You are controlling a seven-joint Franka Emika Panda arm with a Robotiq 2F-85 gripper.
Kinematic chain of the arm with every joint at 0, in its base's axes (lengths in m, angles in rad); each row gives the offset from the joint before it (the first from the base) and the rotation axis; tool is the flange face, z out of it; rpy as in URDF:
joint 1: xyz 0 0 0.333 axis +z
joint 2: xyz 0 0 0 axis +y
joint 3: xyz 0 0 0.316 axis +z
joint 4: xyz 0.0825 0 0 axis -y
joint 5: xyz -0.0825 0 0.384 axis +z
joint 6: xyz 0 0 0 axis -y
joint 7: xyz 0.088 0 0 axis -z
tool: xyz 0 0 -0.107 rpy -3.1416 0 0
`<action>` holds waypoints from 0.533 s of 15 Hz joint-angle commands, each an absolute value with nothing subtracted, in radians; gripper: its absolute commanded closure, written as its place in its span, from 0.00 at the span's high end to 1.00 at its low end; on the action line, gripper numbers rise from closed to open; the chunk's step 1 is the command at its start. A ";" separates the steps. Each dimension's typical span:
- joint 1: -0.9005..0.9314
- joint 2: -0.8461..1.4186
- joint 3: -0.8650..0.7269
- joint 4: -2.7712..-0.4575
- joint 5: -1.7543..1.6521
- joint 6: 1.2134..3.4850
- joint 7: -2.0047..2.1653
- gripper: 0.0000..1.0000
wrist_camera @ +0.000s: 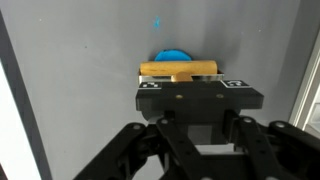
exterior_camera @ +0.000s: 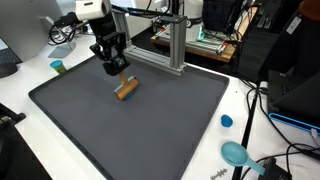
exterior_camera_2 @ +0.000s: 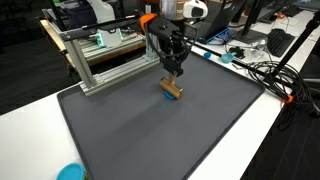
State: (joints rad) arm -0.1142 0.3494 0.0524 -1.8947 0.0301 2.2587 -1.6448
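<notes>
A short wooden roller (exterior_camera: pixel 126 90) hangs at the fingertips of my gripper (exterior_camera: pixel 117 72), just above the dark grey mat (exterior_camera: pixel 120 135) near its far edge. In both exterior views the black fingers come down on the roller (exterior_camera_2: pixel 172 91) from above, and the gripper (exterior_camera_2: pixel 173 74) is shut on it. In the wrist view the roller (wrist_camera: pixel 180 69) lies crosswise just beyond the gripper (wrist_camera: pixel 181 80). A blue round shape (wrist_camera: pixel 173 56) shows right behind it. The fingertips themselves are hidden by the gripper body.
An aluminium frame (exterior_camera: pixel 172 45) stands at the mat's far edge, close behind the gripper. A small blue cap (exterior_camera: pixel 226 121) and a teal scoop-like thing (exterior_camera: pixel 236 153) lie on the white table (exterior_camera: pixel 250 110) beside the mat. A teal cup (exterior_camera: pixel 58 67) stands at another corner; cables trail nearby.
</notes>
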 commanded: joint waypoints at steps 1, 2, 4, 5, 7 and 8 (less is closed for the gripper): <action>-0.108 0.390 0.048 -1.856 0.017 2.227 -1.634 0.22; -0.108 0.396 0.050 -1.853 0.020 2.221 -1.636 0.22; -0.111 0.411 0.058 -1.842 0.034 2.214 -1.648 0.22; -0.109 0.415 0.057 -1.837 0.030 2.213 -1.643 0.22; -0.115 0.424 0.065 -1.832 0.047 2.212 -1.658 0.22; -0.115 0.430 0.068 -1.829 0.053 2.211 -1.661 0.22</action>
State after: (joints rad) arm -0.1132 0.3752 0.0577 -1.8552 0.0333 2.2223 -1.6451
